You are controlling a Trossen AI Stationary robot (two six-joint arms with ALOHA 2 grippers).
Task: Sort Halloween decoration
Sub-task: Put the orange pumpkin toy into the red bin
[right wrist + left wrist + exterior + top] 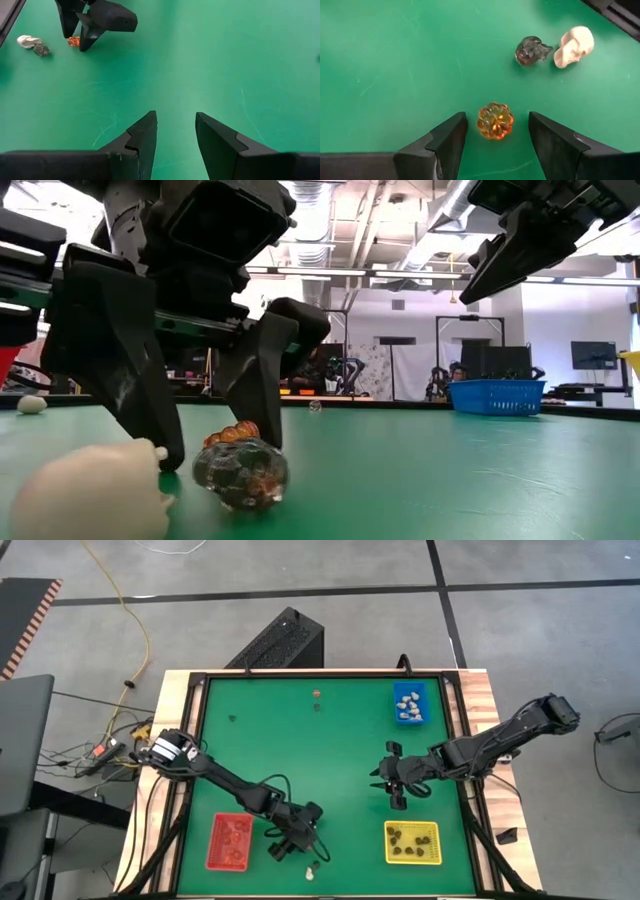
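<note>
A small orange pumpkin trinket (495,120) lies on the green mat between the open fingers of my left gripper (497,119), with a gap showing on either side of it. The gripper (292,845) is low at the table's near edge, just right of the red tray. A dark skull trinket (531,50) and a whitish skull trinket (575,45) lie side by side on the mat just on the near side of the pumpkin. My right gripper (175,132) hangs open and empty above the mat right of centre (392,783).
The red tray (212,840) holds reddish trinkets, the yellow tray (388,842) at the near right dark ones, and the blue tray (398,705) at the far right whitish ones. Two loose trinkets (316,700) lie near the far edge. Bare mat spans the middle.
</note>
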